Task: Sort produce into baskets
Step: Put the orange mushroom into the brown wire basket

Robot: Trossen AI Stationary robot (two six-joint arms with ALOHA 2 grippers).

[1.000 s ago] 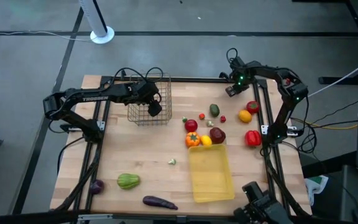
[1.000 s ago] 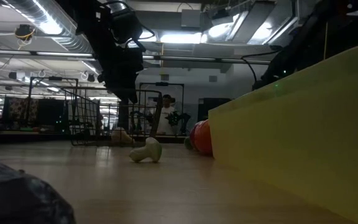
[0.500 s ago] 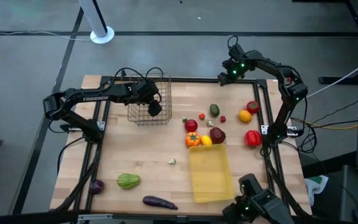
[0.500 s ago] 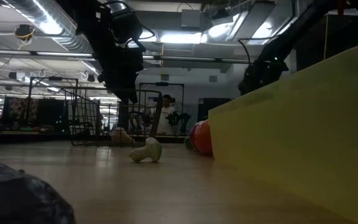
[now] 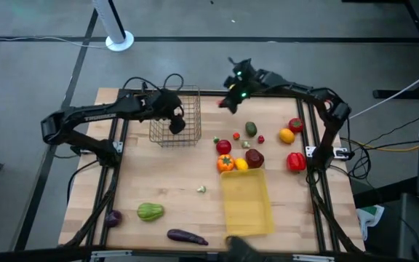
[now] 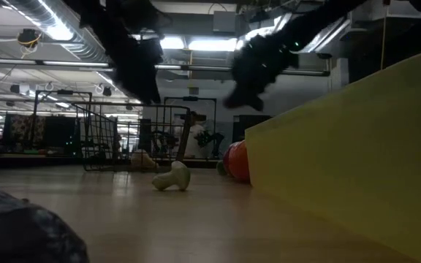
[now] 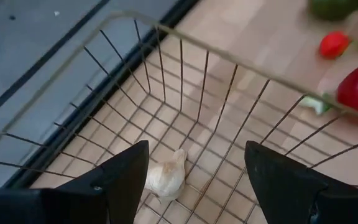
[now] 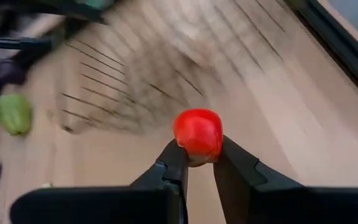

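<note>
1. Since a second ago your right gripper (image 5: 228, 102) has swung from the table's far right corner toward the wire-mesh basket (image 5: 174, 116), and now hangs above the far edge just beside it; your left gripper (image 5: 175, 125) has stayed over the basket.
2. Your right gripper's fingers (image 8: 180, 163) are pinching a small, glossy, round red fruit (image 8: 197, 134), held above the wood.
3. Your left gripper's fingers (image 7: 120, 180) are spread wide over the basket's open top, holding nothing.
4. One pale, whitish, lumpy piece (image 7: 166, 176) lies on the basket floor.
5. Yellow tray (image 5: 246, 202) sits near the table's front, with an orange pepper (image 5: 225, 163) and a dark red fruit (image 5: 254, 157) close to its far end.
6. Right wrist view smears the basket (image 8: 123, 81) into streaks, so you can't read its contents there.
7. Low view shows both arms only as dark shapes; the tray wall (image 6: 357, 153) blocks most produce.
</note>
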